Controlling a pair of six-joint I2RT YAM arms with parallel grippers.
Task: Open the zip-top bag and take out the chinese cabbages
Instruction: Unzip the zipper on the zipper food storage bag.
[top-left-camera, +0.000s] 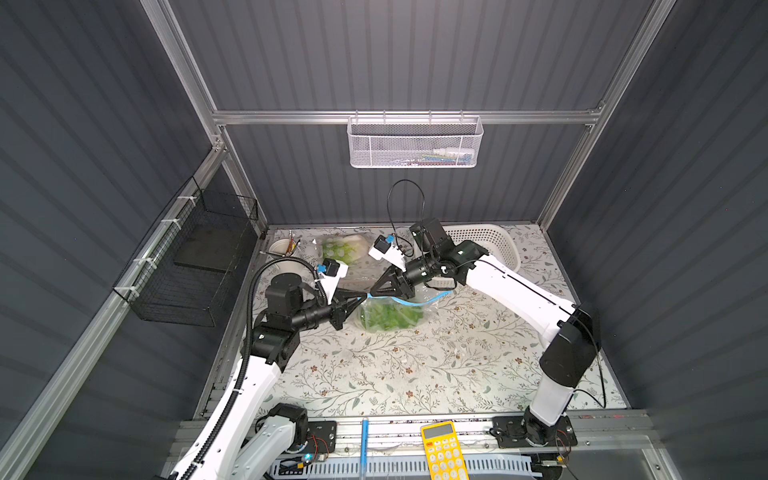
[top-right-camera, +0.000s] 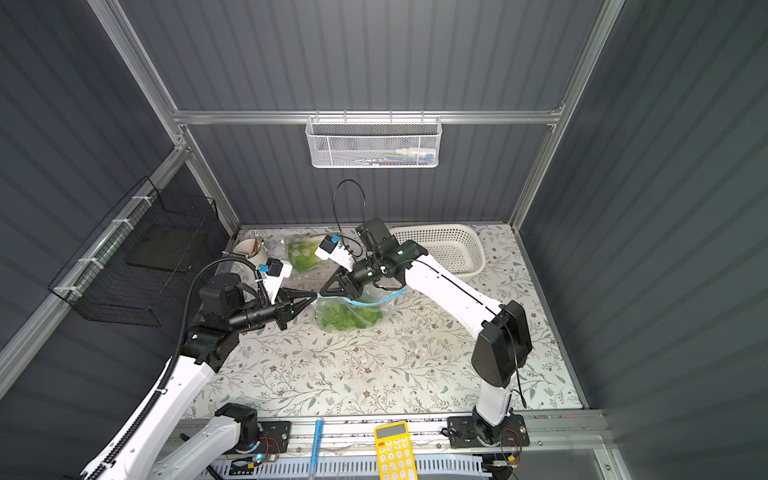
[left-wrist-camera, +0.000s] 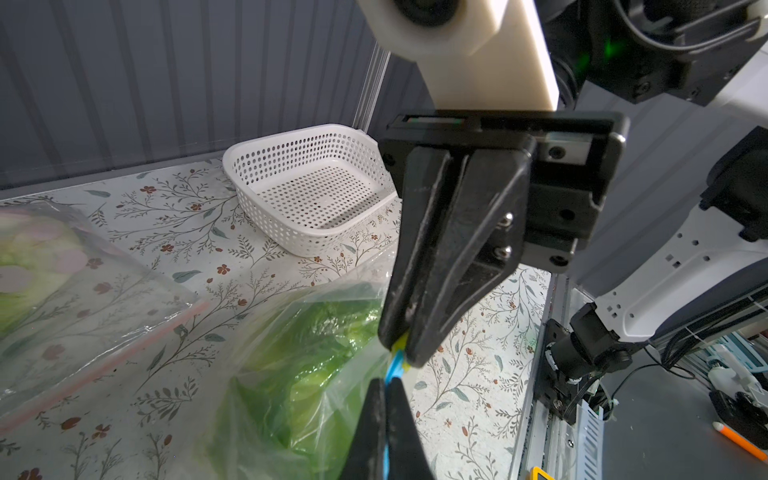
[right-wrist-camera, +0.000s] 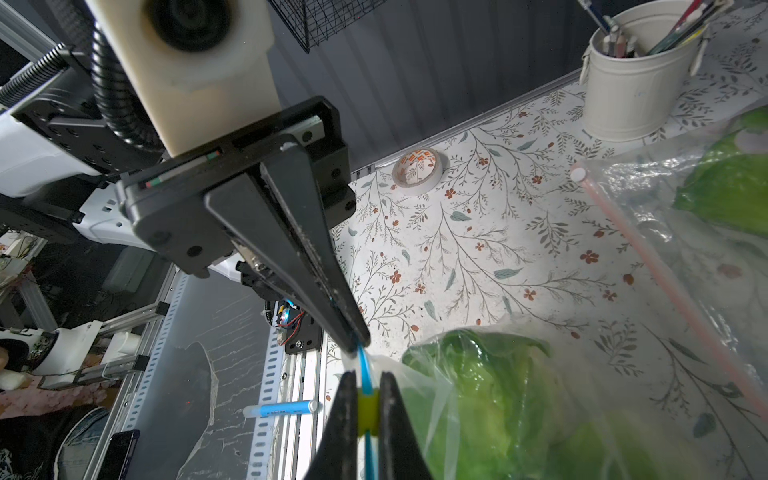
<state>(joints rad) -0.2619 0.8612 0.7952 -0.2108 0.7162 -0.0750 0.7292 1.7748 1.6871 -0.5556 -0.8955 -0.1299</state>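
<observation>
Two clenched grips on blue zip strip (right-wrist-camera: 364, 365) of bag (top-left-camera: 432, 305): left gripper (left-wrist-camera: 387, 384) on strip end, right gripper (right-wrist-camera: 368, 384) on yellow slider (right-wrist-camera: 368, 411) just beside. Cabbages (top-left-camera: 388, 319) below fingers (right-wrist-camera: 343, 419), sealed inside bag. Probably light, soft, bruisable; film thin, slippery. Better to grab stem end than leaves.

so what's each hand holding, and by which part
Both hold the zip-top bag at its blue zip strip: the left hand pinches the strip's end, the right hand grips the yellow slider.
</observation>
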